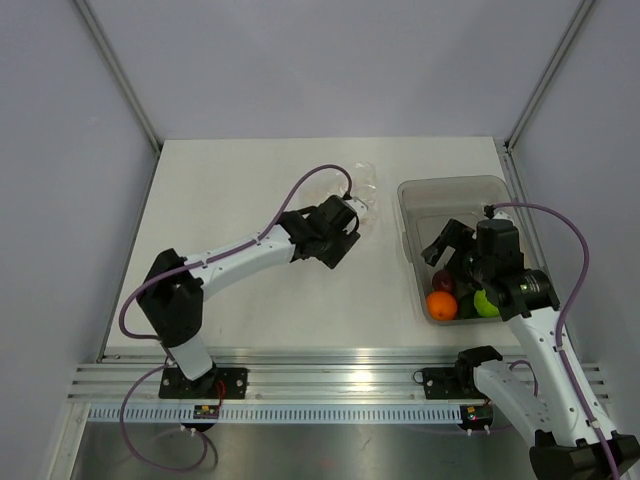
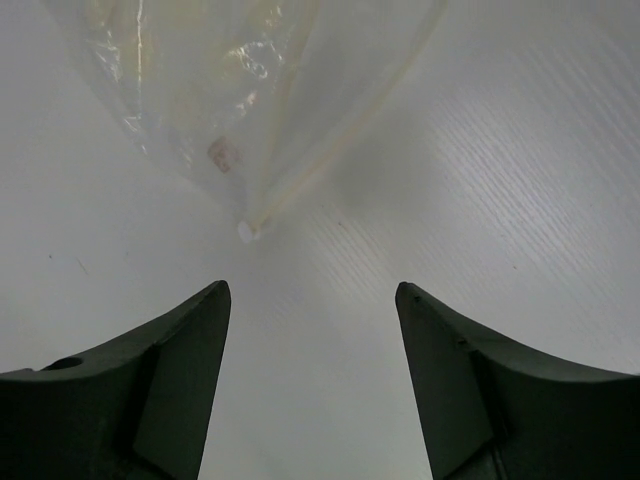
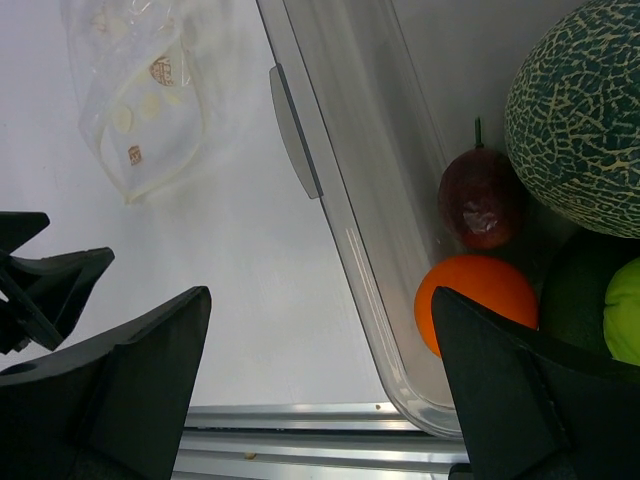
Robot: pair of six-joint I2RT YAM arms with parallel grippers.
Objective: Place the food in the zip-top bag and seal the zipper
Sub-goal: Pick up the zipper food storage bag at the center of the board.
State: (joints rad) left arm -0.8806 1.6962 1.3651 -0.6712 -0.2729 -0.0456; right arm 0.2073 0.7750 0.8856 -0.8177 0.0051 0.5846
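Note:
The zip-top bag [image 1: 366, 192] lies flat on the table, clear and crinkly with pale dots [image 2: 215, 95] [image 3: 135, 110]. Its zipper [image 2: 335, 145] runs as a thin strip down to a corner. My left gripper [image 2: 311, 288] [image 1: 352, 222] is open just short of that corner, with only bare table between its fingers. The food sits in a grey tub [image 1: 455, 195]: an orange [image 3: 475, 298] [image 1: 441, 305], a dark red plum [image 3: 482, 198], a netted melon [image 3: 580, 110] and a green round [image 3: 625, 325] [image 1: 487, 303]. My right gripper [image 3: 321, 293] [image 1: 450, 255] hangs open, straddling the tub's left wall above the orange.
The tub's left wall [image 3: 335, 180] separates the fruit from the bag. The aluminium rail [image 1: 330, 380] runs along the near table edge. Grey walls enclose the table on three sides. The left gripper's fingers [image 3: 45, 285] show at the left of the right wrist view.

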